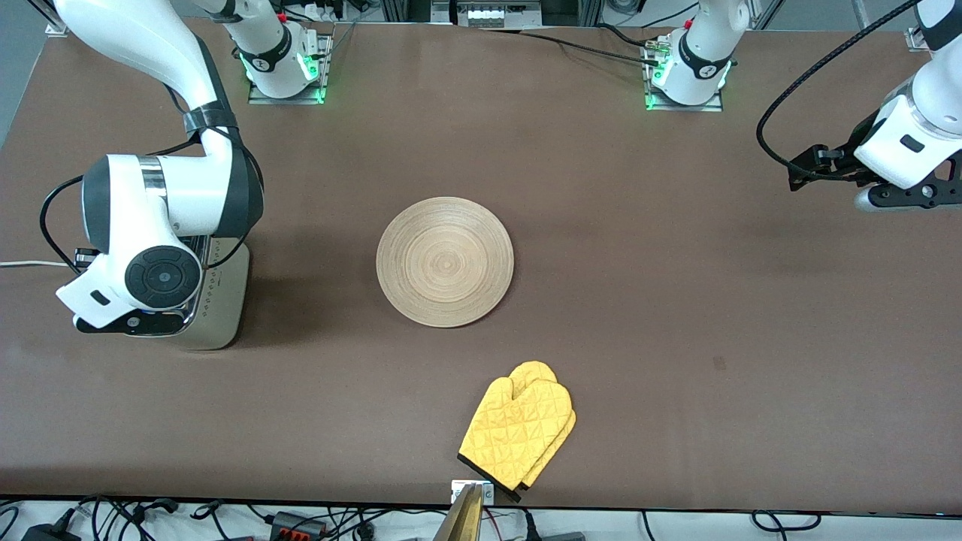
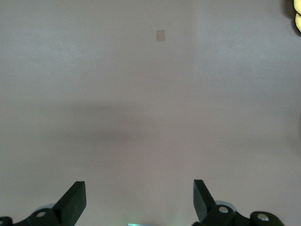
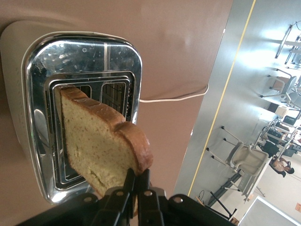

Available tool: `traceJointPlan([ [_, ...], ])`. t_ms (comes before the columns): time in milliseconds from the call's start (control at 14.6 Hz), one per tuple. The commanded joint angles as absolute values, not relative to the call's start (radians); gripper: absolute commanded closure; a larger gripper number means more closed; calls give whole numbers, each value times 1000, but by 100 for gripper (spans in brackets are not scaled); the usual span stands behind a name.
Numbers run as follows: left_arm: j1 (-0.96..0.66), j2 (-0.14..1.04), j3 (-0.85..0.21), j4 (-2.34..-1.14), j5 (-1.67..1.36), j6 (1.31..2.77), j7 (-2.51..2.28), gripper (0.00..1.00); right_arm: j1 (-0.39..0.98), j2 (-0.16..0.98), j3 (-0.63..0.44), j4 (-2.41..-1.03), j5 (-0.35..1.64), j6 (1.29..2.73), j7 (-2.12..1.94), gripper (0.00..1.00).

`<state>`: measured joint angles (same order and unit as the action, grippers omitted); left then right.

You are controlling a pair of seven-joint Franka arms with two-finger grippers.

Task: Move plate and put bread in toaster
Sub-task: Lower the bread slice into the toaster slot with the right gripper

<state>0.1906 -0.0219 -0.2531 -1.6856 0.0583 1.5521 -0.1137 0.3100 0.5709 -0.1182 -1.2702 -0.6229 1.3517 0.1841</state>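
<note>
My right gripper [image 3: 138, 175] is shut on the crust edge of the bread [image 3: 101, 141], a light-brown slice held tilted over the toaster [image 3: 37, 94]. The slice's lower end sits at the mouth of a dark slot in the chrome top. In the front view the right arm's hand covers the toaster [image 1: 222, 315] at the right arm's end of the table, and the bread is hidden there. The round light-wood plate [image 1: 445, 261] lies bare at the table's middle. My left gripper [image 2: 139, 195] hangs open over bare table at the left arm's end, holding nothing.
A yellow oven mitt [image 1: 518, 432] lies near the table's front edge, nearer to the front camera than the plate. The toaster's white cord [image 3: 174, 96] runs off toward the table's edge. A small pale patch [image 2: 160, 35] marks the tabletop under the left gripper.
</note>
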Motion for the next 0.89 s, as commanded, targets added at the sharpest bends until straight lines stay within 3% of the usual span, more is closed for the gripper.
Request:
traceJointPlan([
  [0, 193, -48, -249, -1706, 35, 1551, -94, 0, 308, 581, -115, -1256, -612, 1336, 196, 100],
  [823, 193, -48, -249, -1706, 35, 1549, -92, 0, 316, 581, -114, -1292, -572, 1298, 198, 100],
])
